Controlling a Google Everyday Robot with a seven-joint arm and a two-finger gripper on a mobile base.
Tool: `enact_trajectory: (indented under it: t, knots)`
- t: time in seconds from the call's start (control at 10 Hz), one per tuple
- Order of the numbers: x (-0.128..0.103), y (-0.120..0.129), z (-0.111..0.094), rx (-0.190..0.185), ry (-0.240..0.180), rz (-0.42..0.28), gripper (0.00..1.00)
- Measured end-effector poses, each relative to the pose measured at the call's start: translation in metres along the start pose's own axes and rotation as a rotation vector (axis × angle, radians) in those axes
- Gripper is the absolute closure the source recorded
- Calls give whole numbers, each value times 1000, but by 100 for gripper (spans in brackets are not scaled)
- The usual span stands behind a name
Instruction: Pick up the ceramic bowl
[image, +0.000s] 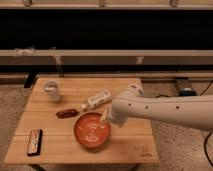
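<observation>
The ceramic bowl (91, 132) is round, shallow and orange-red with pale swirl marks inside. It sits on the wooden table (132, 142) near the front middle. My white arm reaches in from the right. My gripper (104, 118) hangs over the bowl's upper right rim, with its pale fingertips pointing down at the rim.
A white cup (52, 91) stands at the table's back left. A white bottle (96, 100) lies on its side behind the bowl. A dark reddish packet (67, 113) lies left of the bowl. A black device (34, 141) lies at the front left. A dark shelf runs behind.
</observation>
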Motion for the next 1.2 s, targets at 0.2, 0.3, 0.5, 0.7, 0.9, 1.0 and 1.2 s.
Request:
enact_trajectory:
  t: [0.2,0.3,0.5,0.7,0.9,1.0,1.2]
  knots:
    - [0,0,0,0,0,0,36]
    - [0,0,0,-1,0,0,36]
    - [5,-1,1,-45,-12,-75,36]
    - [21,-8,10,-83,-28,-203,36]
    - [36,-15,27,-101,-49,-263,36]
    - [39,-20,36,-105,-60,-288,36]
    - [44,-20,53,-115,-76,-315,36]
